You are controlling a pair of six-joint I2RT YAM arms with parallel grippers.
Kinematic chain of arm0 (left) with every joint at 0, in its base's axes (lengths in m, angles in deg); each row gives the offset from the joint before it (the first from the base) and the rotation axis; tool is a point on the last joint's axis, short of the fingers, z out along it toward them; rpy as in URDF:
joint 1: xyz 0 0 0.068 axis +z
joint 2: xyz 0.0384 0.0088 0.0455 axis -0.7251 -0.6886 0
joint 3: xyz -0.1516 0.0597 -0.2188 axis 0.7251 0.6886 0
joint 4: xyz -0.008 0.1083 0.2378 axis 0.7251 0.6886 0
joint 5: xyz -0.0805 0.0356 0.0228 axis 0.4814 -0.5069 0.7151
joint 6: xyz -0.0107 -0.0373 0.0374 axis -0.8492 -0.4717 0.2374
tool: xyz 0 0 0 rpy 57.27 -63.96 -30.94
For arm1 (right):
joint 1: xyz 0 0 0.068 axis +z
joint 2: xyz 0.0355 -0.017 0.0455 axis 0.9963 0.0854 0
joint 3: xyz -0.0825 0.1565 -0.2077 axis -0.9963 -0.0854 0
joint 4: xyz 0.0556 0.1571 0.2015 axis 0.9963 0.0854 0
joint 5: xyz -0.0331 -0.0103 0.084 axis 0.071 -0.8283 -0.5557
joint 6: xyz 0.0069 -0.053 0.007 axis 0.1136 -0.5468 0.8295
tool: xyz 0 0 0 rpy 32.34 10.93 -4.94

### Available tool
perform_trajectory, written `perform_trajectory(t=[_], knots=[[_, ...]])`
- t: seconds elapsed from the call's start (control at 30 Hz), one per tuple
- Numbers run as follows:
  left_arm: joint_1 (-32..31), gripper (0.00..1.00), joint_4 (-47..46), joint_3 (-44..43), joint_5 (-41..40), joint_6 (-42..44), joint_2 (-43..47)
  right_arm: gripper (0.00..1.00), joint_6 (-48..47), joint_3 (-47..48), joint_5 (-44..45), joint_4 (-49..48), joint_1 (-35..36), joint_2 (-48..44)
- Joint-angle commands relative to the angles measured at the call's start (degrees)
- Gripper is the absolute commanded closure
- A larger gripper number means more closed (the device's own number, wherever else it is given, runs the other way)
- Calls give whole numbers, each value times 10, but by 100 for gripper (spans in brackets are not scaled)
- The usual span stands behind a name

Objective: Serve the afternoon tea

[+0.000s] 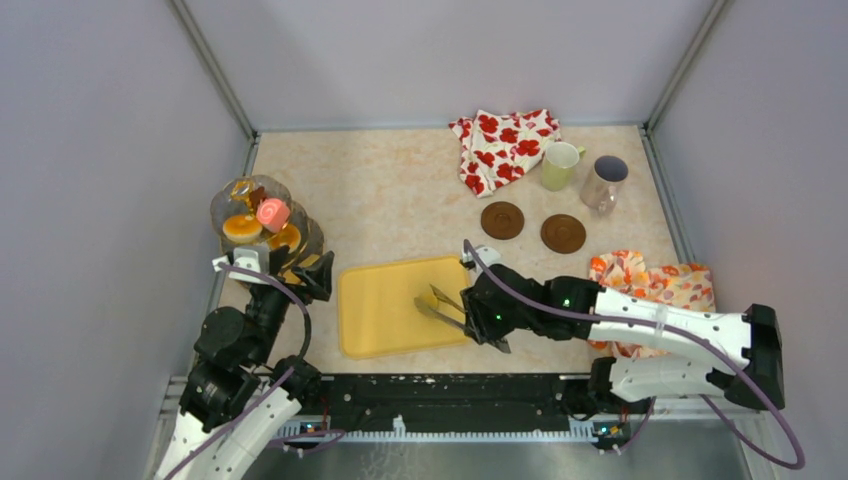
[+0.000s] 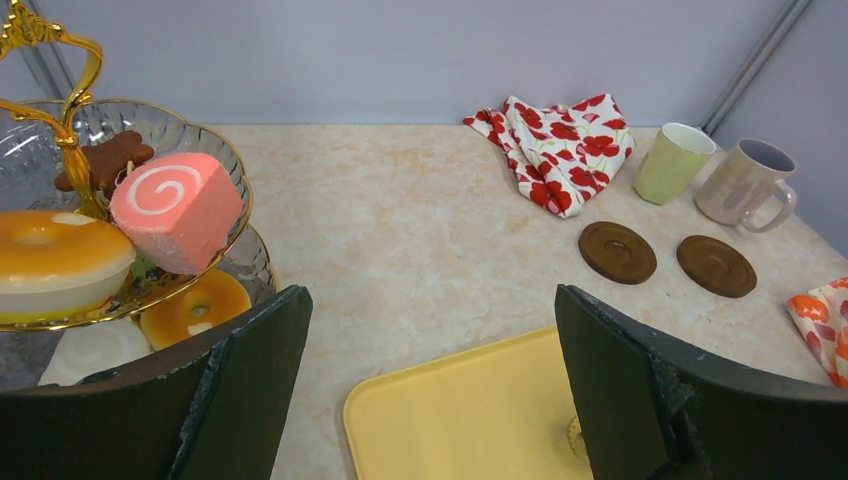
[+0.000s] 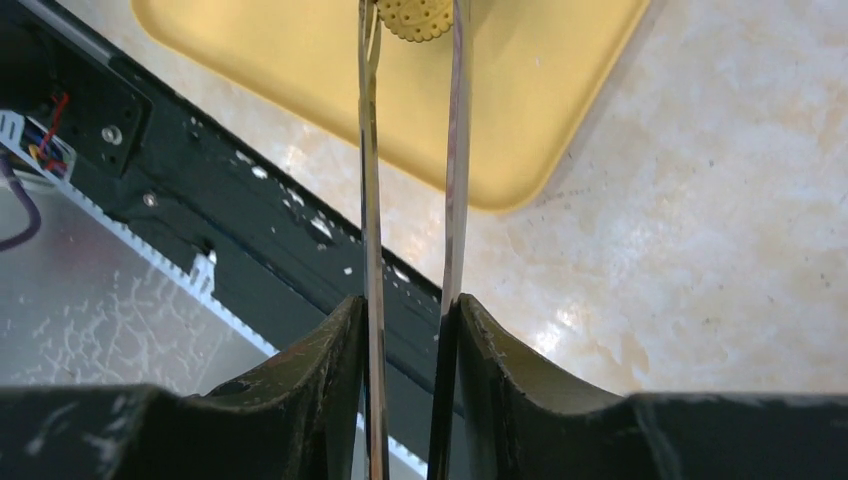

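Note:
A two-tier glass stand (image 1: 228,203) at the left holds a pink swirl roll (image 1: 272,213), orange tarts (image 1: 242,227) and other sweets. The left wrist view shows the roll (image 2: 178,210) and a tart (image 2: 55,255) close up. My left gripper (image 1: 303,275) is open and empty beside the stand. My right gripper (image 1: 482,315) is shut on long metal tongs (image 1: 438,305) over a yellow tray (image 1: 385,330). A round yellow biscuit (image 3: 413,18) sits between the tong tips at the tray. A pale-yellow mug (image 1: 560,165) and a greyish mug (image 1: 604,182) stand at the back right.
Two brown coasters (image 1: 502,220) (image 1: 563,233) lie in front of the mugs. A red-flowered cloth (image 1: 505,145) lies at the back. An orange-flowered cloth (image 1: 650,285) lies under my right arm. Grey walls close in the table on three sides.

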Motion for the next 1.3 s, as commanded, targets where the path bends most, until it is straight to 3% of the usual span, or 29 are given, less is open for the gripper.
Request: perform_trajectory(t=[0.0, 0.37, 0.83, 1.27], knots=[[-1, 1, 1, -34, -8, -3, -11, 64, -24, 37, 27, -101, 7, 28], [-1, 1, 24, -123, -20, 16, -52, 64, -59, 80, 3, -314, 7, 159], [-1, 1, 42, -162, -19, 14, -55, 64, -43, 267, -128, -405, 9, 405], [-1, 1, 41, -169, -17, 17, -56, 64, 24, 365, -170, -472, 9, 516]])
